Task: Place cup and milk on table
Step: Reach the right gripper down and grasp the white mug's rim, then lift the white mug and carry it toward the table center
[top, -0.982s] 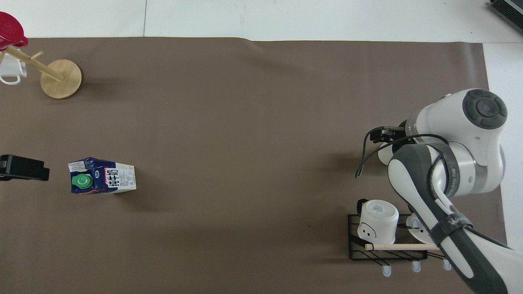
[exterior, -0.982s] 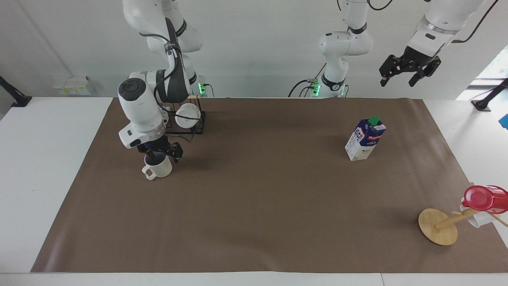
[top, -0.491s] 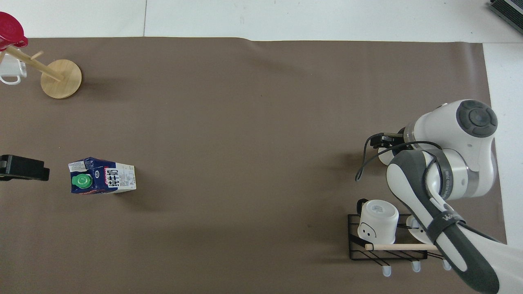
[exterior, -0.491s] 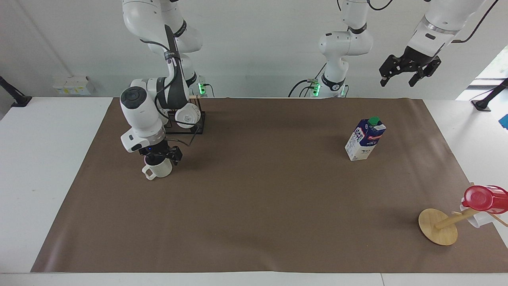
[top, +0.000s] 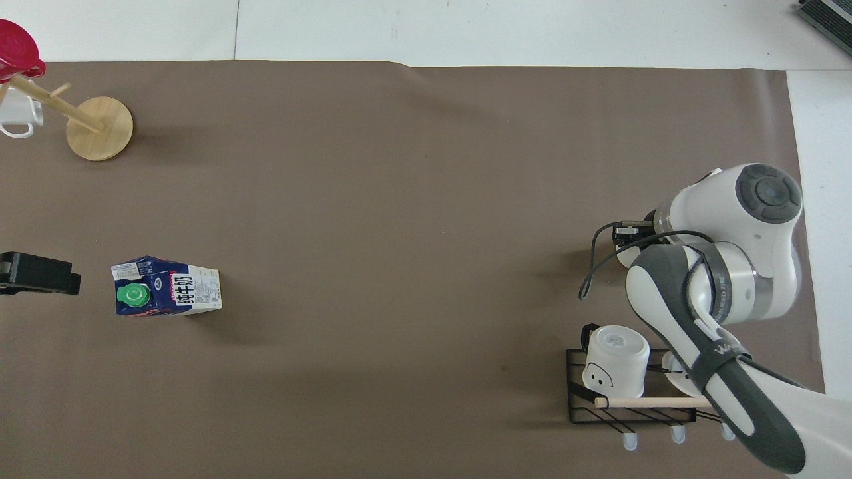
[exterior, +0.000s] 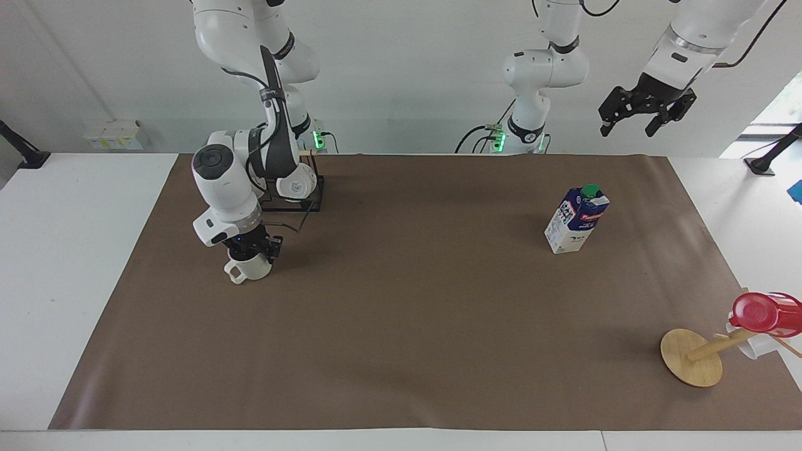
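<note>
Right gripper (exterior: 252,248): lowered onto the rim of the cup (exterior: 249,269), an off-white ceramic mug with a squared loop handle, standing upright on the brown sheet (exterior: 401,326) toward the right arm's end of the surface (exterior: 69,250); whether the fingers are clamped on the rim or parted cannot be told. In the overhead view the arm's wrist covers most of the cup (top: 624,254). Wire mug rack (top: 629,396): black, with a wooden bar, nearer to the robots than the cup, holding an overturned white mug (top: 616,361) whose base bears a small stamp, too small to read, and whose side shows a smiling-face mark. Milk (exterior: 576,219): tall blue-and-white carton with green screw cap and red label band, upright on the sheet toward the left arm's end, well apart from the cup; in the overhead view its side panel (top: 166,288) carries large dark characters, which I cannot make out with certainty. Left gripper (exterior: 645,113): raised in the air, fingers apart, holding nothing; the arm waits. Wooden mug tree (exterior: 692,357): round base, leaning post, carrying a glossy red cup (exterior: 764,313), farther from the robots than the milk.
</note>
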{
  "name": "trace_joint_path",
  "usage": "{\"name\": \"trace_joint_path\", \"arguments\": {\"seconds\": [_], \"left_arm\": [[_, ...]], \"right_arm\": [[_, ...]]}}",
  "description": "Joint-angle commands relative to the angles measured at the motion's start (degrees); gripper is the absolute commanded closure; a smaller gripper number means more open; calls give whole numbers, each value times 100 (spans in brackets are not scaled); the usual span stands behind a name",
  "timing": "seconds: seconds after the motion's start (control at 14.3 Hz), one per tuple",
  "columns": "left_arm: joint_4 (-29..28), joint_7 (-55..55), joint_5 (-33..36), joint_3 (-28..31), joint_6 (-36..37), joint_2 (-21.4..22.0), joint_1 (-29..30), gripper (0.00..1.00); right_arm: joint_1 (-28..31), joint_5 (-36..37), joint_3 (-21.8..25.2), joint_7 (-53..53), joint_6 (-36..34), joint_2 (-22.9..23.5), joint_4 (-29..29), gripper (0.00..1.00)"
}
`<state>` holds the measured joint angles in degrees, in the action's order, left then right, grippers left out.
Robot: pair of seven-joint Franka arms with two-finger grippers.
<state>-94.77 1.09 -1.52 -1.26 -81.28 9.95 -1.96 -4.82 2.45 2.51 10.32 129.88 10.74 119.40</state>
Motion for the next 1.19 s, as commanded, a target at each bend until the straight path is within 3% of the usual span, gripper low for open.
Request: {"name": "trace_joint_path", "arguments": {"seconds": [0.0,0.42,0.77,1.12], "left_arm": [[126,32,21,-41,130,-37,73,0],[126,32,21,-41,130,-37,73,0],[126,32,21,-41,130,-37,73,0],[126,32,12,-41,130,-37,73,0]], "right_arm": [[69,141,-40,-117,99,112,-188,100],[-89,168,-31,830,-94,166,-821,100],[-581,352,-31,1726,-938,165,-1541,100],[-1302,397,-49,3464,-1000,139,-1569,100]]}}
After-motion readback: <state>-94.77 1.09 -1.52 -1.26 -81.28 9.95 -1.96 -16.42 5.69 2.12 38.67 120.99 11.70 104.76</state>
